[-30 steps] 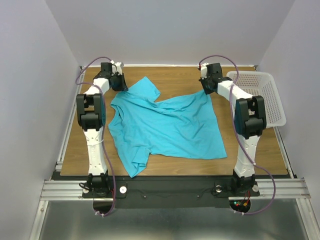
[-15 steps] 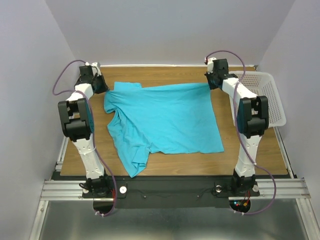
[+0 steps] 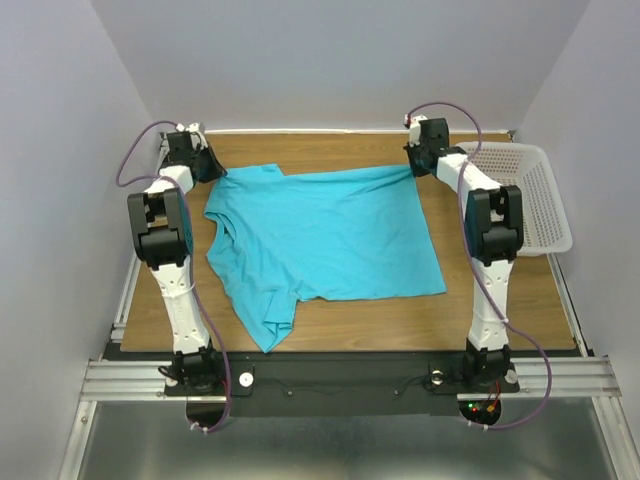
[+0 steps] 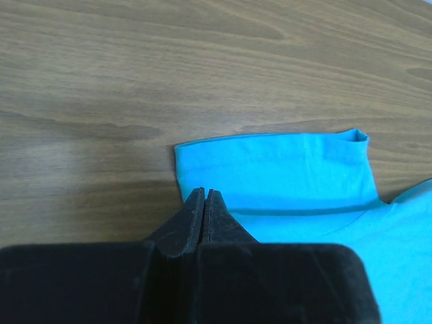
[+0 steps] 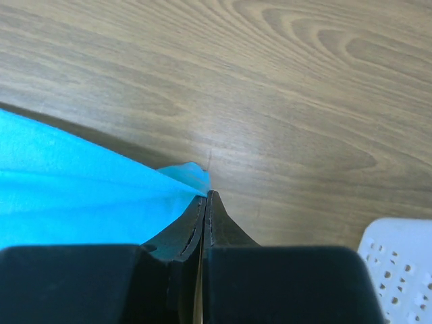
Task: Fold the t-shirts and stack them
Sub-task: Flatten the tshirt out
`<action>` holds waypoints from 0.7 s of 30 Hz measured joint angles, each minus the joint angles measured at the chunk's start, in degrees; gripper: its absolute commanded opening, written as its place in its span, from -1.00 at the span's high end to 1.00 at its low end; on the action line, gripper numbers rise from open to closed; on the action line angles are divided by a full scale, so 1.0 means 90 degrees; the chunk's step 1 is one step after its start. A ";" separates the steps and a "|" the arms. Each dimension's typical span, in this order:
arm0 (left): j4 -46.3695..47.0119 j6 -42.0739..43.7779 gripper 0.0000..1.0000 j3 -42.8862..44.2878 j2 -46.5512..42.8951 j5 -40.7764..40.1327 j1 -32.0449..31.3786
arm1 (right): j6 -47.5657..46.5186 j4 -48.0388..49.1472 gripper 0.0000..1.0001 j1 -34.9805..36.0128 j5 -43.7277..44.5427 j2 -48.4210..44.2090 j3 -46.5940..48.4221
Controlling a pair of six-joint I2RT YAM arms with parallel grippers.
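Observation:
One turquoise t-shirt lies spread over the wooden table, its far edge stretched between my two grippers. At the far left corner my left gripper is shut on the sleeve. In the left wrist view the closed tips sit on the cloth just short of the hemmed sleeve edge, which lies flat on the wood. My right gripper is shut on the far right corner. In the right wrist view a tuft of cloth pokes out at the closed tips. The near left part of the shirt is rumpled and folded under.
A white mesh basket stands at the table's far right edge, just right of my right arm; its corner shows in the right wrist view. Grey walls close in the table on three sides.
My left gripper shut on the sleeve and swung out to the far left corner. It pulled the slack far edge straighter, and the shirt still lies spread out.

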 measured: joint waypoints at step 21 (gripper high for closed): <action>0.0095 -0.0459 1.00 0.0971 0.0784 -0.0590 -0.0146 | 0.0231 0.0444 0.99 -0.0015 0.0517 0.0964 0.1095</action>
